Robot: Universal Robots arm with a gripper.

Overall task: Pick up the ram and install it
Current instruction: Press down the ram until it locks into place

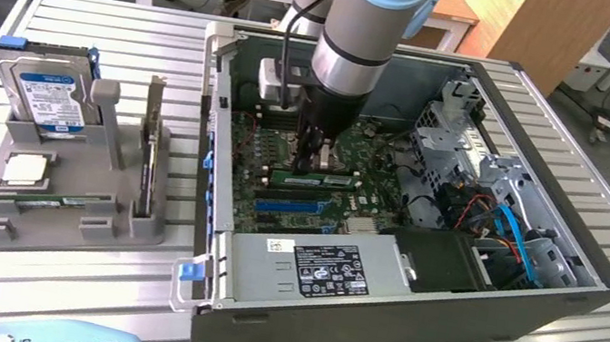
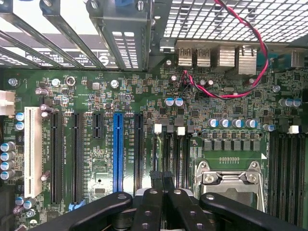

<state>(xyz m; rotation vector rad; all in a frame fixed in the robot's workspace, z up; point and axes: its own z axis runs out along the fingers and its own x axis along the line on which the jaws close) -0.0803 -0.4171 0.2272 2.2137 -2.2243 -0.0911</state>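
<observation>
Nearest to us in the exterior view, the computer case (image 1: 378, 330) lies on its side on the slatted tabletop (image 1: 55, 278). Its side panel is off, we judge so that the arm can reach straight down onto the motherboard (image 1: 280, 135). The labelled power supply (image 1: 314, 269) fills the case's near corner.

Just past it, the ram (image 1: 328, 179) stands on edge on the board, running across the case. That upright pose suggests it is at a memory slot, though we cannot tell whether it is fully seated. The gripper (image 1: 309, 164) reaches down to about the ram's middle, with its fingers drawn together. We cannot say whether they pinch the top edge or only bear down on it. In the wrist view the gripper (image 2: 161, 177) hangs over the black memory slots (image 2: 175, 154), with the metal processor socket (image 2: 230, 180) just beside them.

Toward the exterior view's left, close beside the case, sits a grey holder (image 1: 65, 220). It holds the parts in their own pockets, presumably for easy grasping. These include a narrow green board (image 1: 61, 203) lying low at the front, a square silver chip (image 1: 26, 171), a dark expansion card (image 1: 148, 142) and, farthest back, a hard drive (image 1: 48, 94).
</observation>
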